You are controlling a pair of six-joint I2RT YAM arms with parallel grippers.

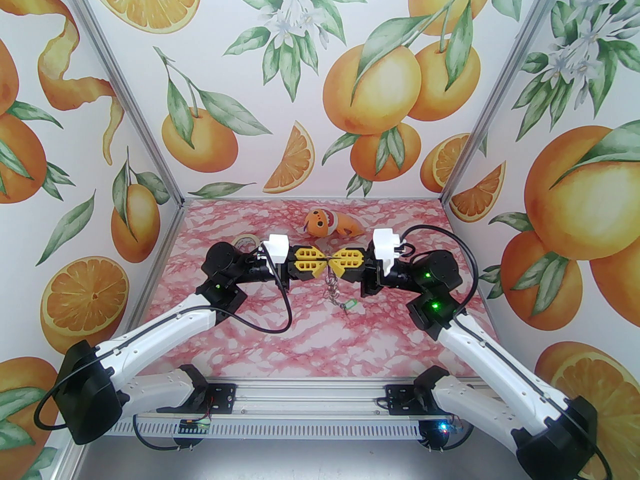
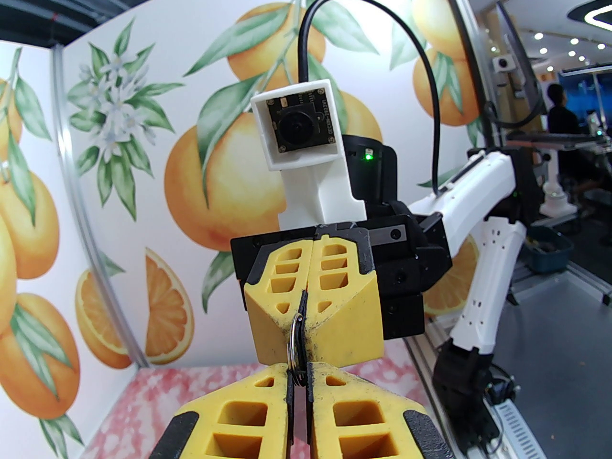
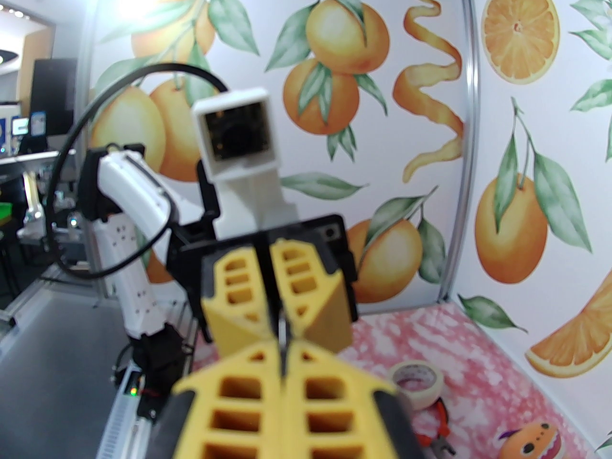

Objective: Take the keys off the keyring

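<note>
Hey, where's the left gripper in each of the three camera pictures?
Top camera: left gripper at centre, tip to tip with the right gripper.
Left wrist camera: bottom middle, its yellow fingers shut on the keyring.
Right wrist camera: centre, facing the lens.
Shared landmark: the pink marbled table.

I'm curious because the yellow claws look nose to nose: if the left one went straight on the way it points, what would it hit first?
The right gripper, almost at once. The left gripper points straight at it, tip to tip, and both pinch one small metal ring between them.
</note>
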